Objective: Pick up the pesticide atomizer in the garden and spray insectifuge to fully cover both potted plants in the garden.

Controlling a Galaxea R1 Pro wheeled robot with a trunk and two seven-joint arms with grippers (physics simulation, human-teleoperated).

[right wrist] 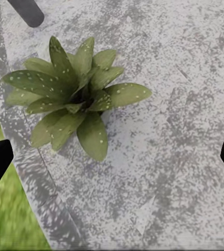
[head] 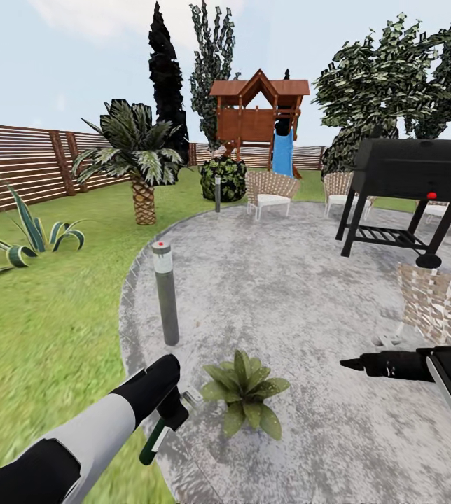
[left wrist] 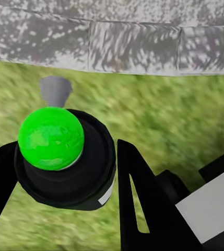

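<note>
**Bottle in my left hand, plant right beside it**

I stand at the edge of the big grey patio (head: 267, 280), where it meets the green lawn (head: 43, 336). A grey lamp post (head: 165, 294) stands just behind the spot I am working on.

One potted plant (head: 245, 392) sits low on the patio stone near the rim. Its leaves are broad, pointed and olive green with tiny pale dots, and I see no pot. My right wrist camera looks straight down on it.

My left hand (head: 171, 413) is closed around the pesticide atomizer (head: 153, 442). The bottle is slim and dark green with a white band, and it hangs over the grass just beside the plant. In my left wrist view its top looks like a bright green ball.

My right hand (head: 355, 364) hovers well apart to the right, fingers spread wide, holding nothing.

I think the step now is spraying. To do it well, I should turn the bottle's nozzle toward the leaves and sweep slowly over every leaf.
</note>
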